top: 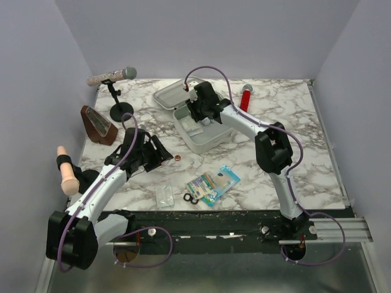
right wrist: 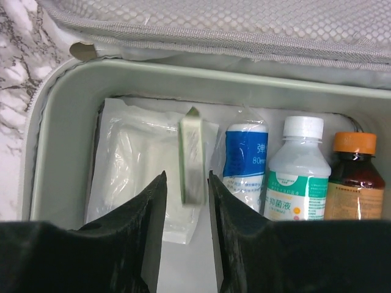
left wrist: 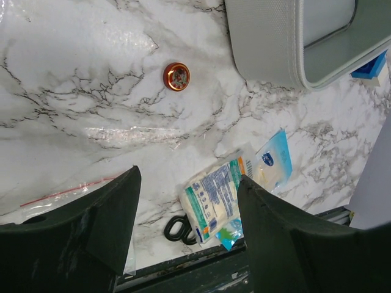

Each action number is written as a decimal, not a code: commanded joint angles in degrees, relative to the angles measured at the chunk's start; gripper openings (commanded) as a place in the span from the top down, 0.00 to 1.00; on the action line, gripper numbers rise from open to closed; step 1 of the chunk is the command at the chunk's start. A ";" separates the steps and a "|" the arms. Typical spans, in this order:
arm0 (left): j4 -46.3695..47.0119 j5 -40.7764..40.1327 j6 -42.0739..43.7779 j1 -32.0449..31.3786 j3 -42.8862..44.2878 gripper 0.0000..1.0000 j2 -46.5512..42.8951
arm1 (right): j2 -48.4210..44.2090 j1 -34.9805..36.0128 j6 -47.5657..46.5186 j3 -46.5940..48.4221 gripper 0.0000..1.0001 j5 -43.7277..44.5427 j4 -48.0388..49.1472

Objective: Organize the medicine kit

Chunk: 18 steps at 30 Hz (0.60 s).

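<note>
The medicine kit (top: 211,141), a pale grey case, lies open mid-table with its lid (top: 170,94) swung back. My right gripper (top: 198,113) reaches down into it. In the right wrist view the kit's rim (right wrist: 55,140) frames a clear gauze bag (right wrist: 131,165), a blue-labelled pack (right wrist: 244,159), a white bottle (right wrist: 299,177) and a brown bottle (right wrist: 356,177). A thin pale green packet (right wrist: 192,162) is falling from the right gripper (right wrist: 187,180), whose fingers are slightly apart with a gap beside it. My left gripper (top: 160,152) (left wrist: 188,183) hangs open and empty above the table.
Loose on the marble: printed sachets (top: 214,183) (left wrist: 220,195), black scissor loops (top: 190,198), a clear zip bag (top: 164,195) and a small orange cap (top: 178,157) (left wrist: 176,76). A red cylinder (top: 246,97) stands behind the kit. A microphone stand (top: 113,76) and brown metronome (top: 98,125) are at the left.
</note>
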 commanded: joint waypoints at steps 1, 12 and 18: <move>-0.47 -1.59 1.18 0.04 0.15 0.27 0.11 | 3.22 -0.57 1.13 3.34 0.56 3.34 -3.21; 1.37 -1.15 0.48 0.04 -0.82 0.27 1.78 | -0.55 -0.57 2.09 -1.32 0.51 5.28 1.80; 1.72 -1.32 0.39 -0.05 -0.99 0.27 1.34 | -5.73 -0.31 3.76 -6.40 0.57 -2.18 5.57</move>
